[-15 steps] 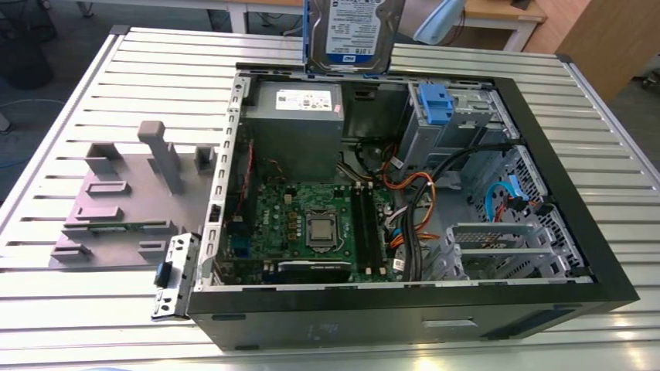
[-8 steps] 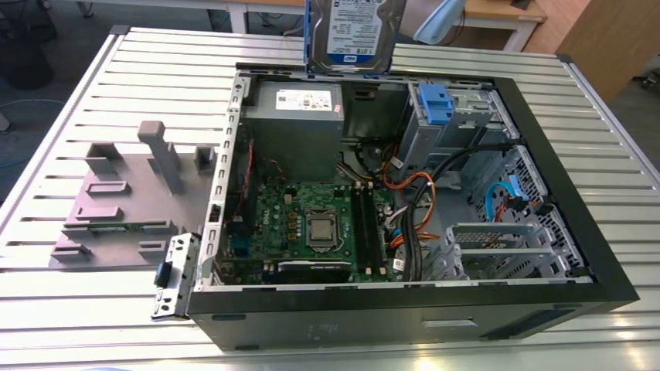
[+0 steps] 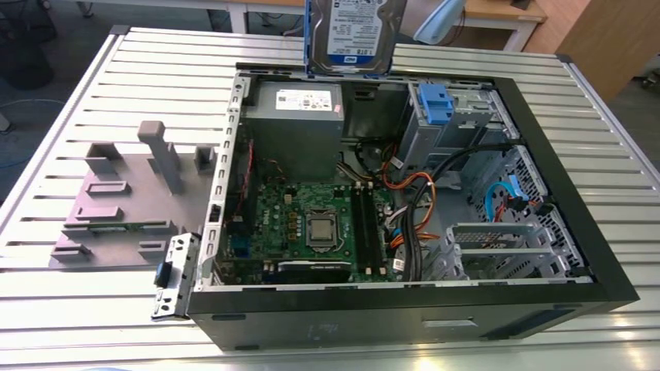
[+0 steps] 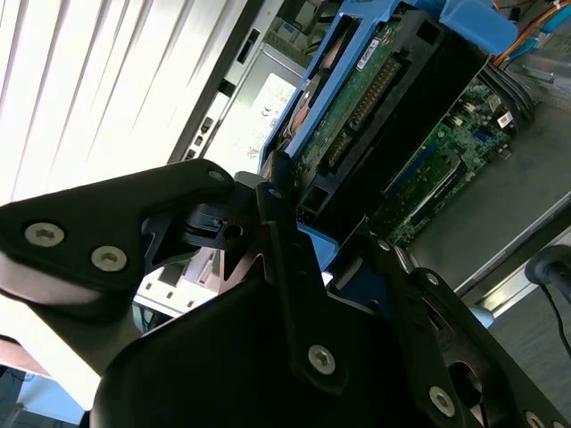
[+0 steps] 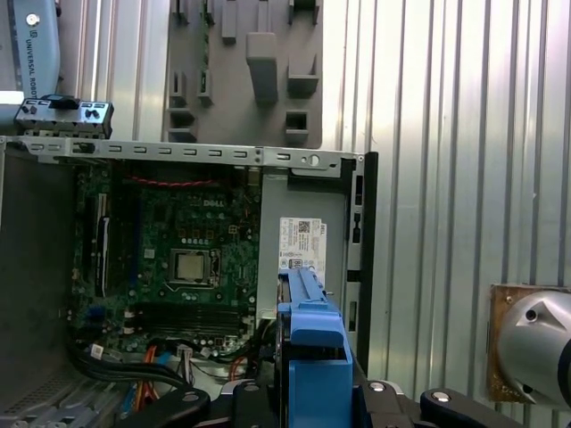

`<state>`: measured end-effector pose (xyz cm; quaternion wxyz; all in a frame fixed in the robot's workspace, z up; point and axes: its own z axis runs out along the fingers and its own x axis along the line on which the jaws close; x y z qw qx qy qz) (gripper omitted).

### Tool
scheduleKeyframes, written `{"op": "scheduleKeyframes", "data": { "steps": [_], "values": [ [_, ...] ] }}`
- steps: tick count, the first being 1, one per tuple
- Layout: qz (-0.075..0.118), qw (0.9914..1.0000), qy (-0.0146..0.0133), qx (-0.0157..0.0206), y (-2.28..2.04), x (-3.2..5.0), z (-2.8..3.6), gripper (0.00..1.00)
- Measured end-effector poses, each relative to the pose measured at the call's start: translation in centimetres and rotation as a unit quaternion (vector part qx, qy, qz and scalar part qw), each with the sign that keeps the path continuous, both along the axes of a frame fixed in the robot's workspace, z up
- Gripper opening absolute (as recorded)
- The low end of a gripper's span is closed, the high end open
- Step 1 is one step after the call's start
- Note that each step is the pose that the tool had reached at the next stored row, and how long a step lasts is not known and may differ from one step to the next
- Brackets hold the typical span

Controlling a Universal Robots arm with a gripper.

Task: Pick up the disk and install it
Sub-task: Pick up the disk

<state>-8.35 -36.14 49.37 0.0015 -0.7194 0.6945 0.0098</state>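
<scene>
The disk (image 3: pixel 348 35), silver with a white-and-blue label and a blue plastic frame, hangs upright above the far edge of the open computer case (image 3: pixel 413 309). In the second wrist view the disk (image 4: pixel 375 98) shows its green circuit-board side, and my gripper (image 4: pixel 321 227) is shut on its blue frame with black fingers (image 4: pixel 272 201) at either side. In the first wrist view the disk (image 5: pixel 312 325) appears edge-on above the grey power supply (image 5: pixel 299 241), with my gripper (image 5: pixel 312 392) clamped around it.
The case lies on its side on a slatted metal table (image 3: pixel 154 69). Inside are a motherboard (image 3: pixel 314 224), a grey power supply (image 3: pixel 297 116), a drive bay with a blue latch piece (image 3: pixel 435 104) and cables (image 3: pixel 413 193). A grey fixture plate (image 3: pixel 129 201) lies at the exterior view's left.
</scene>
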Motion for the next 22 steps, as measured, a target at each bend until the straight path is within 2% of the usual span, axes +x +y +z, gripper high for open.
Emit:
{"op": "scheduleKeyframes", "data": {
  "steps": [2, 3, 4, 22],
  "values": [
    [0.000, 1.00000, 0.0000, 0.0000, -0.04, 0.00, 0.00, 0.36],
    [0.000, 1.00000, 0.0000, 0.0000, -0.24, 0.00, 0.00, 0.36],
    [0.000, 1.00000, 0.0000, -0.0001, -0.75, 0.00, -0.03, 0.36],
    [0.000, 1.00000, 0.0000, -0.0001, -1.23, 0.00, -0.04, 0.36]
  ]
}}
